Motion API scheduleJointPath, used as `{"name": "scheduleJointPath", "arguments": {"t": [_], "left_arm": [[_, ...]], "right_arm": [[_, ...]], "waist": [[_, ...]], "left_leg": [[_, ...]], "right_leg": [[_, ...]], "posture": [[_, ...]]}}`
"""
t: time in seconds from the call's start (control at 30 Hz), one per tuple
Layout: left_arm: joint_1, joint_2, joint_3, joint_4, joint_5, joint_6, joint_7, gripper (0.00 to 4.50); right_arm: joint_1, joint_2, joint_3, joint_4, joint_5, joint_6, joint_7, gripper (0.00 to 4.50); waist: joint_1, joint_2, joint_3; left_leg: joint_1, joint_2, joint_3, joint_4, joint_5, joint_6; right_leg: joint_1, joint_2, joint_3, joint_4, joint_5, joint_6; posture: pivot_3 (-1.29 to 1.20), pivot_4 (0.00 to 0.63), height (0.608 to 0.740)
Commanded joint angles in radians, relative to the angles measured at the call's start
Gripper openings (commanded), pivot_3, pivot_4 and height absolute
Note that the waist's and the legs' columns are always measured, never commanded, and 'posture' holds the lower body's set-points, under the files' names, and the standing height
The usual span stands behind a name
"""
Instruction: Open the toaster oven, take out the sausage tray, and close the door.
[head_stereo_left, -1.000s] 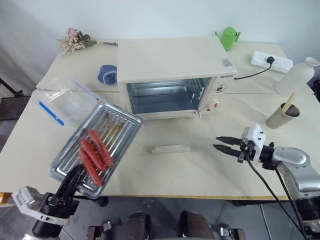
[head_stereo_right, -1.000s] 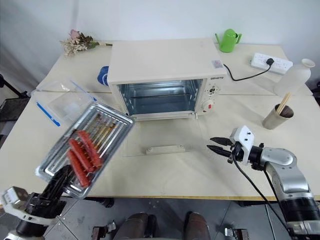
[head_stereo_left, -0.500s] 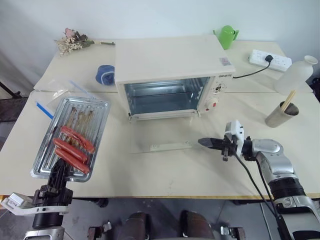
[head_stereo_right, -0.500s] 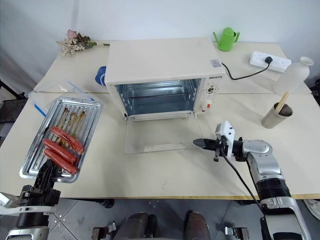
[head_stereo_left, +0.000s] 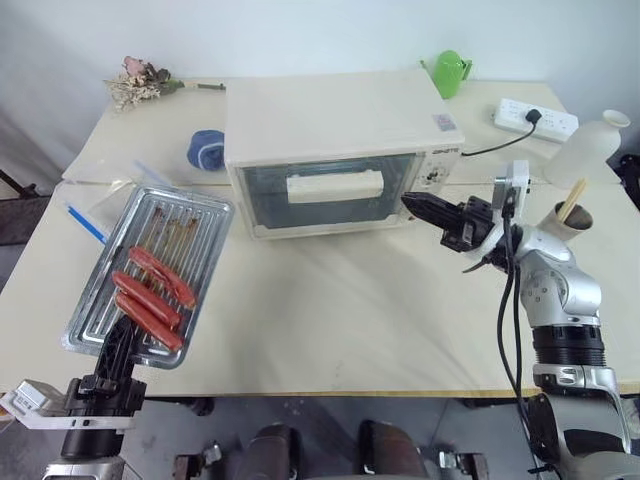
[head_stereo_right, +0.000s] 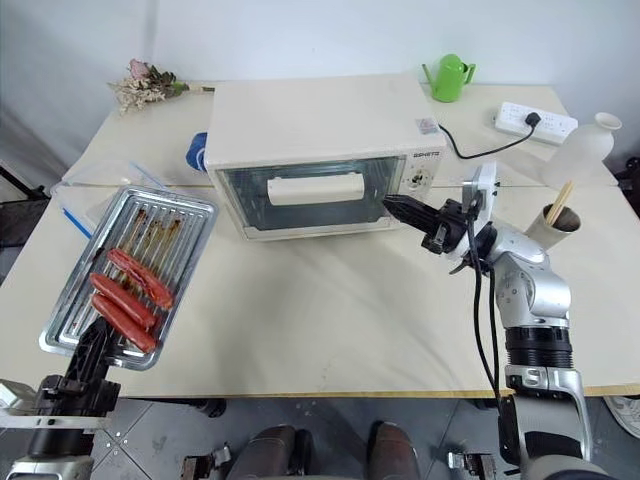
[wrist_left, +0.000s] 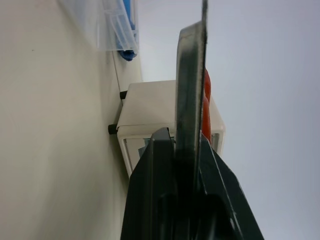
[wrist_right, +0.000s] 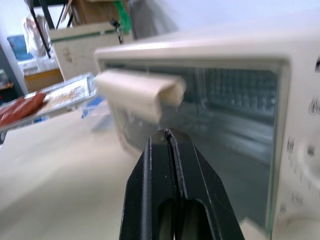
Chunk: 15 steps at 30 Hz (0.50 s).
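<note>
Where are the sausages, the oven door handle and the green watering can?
sausages (head_stereo_left: 150, 296), left eye view, middle of the red links on the tray.
oven door handle (head_stereo_left: 335, 186), left eye view, centre of the bar.
green watering can (head_stereo_right: 446, 80), right eye view, its body.

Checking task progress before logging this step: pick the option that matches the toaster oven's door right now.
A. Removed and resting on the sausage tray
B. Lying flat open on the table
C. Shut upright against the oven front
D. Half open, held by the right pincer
C: the door stands upright, closed against the toaster oven, its handle facing out, and the shut right pincer is beside its edge, gripping nothing.
</note>
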Motion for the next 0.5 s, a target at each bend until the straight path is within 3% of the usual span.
{"name": "scheduleJointPath", "arguments": {"t": [0.03,0.07,0.17,0.37,0.5], "left_arm": [[0.042,0.025,0.029,-0.002,-0.014,0.042,-0.071,0.00],[0.052,0.036,0.031,0.006,-0.014,0.059,-0.090,0.00],[0.082,0.074,0.025,0.019,-0.014,0.105,-0.136,0.00],[0.100,0.231,-0.023,0.063,-0.014,0.223,-0.210,0.00],[0.056,0.349,-0.052,0.139,-0.014,0.309,-0.233,0.00]], "right_arm": [[0.025,-0.058,-0.040,-0.072,0.047,0.060,0.030,0.03],[0.048,-0.075,-0.043,-0.094,0.034,0.052,0.033,0.03],[0.134,-0.112,-0.052,-0.177,0.014,0.012,0.046,0.58],[0.373,-0.201,-0.101,-0.357,-0.015,-0.072,0.102,2.53],[0.519,-0.193,-0.167,-0.402,-0.009,-0.222,0.173,3.94]], "waist": [[0.000,0.000,0.000],[0.001,0.000,0.000],[0.001,0.000,0.000],[0.005,0.001,0.001],[0.005,0.001,0.001]], "left_leg": [[0.000,0.000,0.000,0.000,0.000,0.000],[-0.001,0.000,0.000,0.000,-0.001,0.001],[-0.002,0.000,-0.001,0.000,-0.002,0.002],[-0.002,0.000,0.000,0.000,-0.003,0.002],[0.000,0.000,0.001,0.000,-0.003,0.002]], "right_leg": [[0.000,0.000,0.000,0.000,0.000,0.000],[0.000,0.000,0.000,0.000,0.000,0.000],[0.000,-0.001,0.001,0.000,0.000,0.000],[-0.001,0.000,0.001,-0.002,0.000,0.000],[0.001,0.000,0.002,-0.003,0.000,-0.001]], "posture": [[0.00,0.150,0.740],[0.00,0.150,0.740],[0.00,0.150,0.740],[0.00,0.150,0.740],[0.00,0.150,0.740]]}}
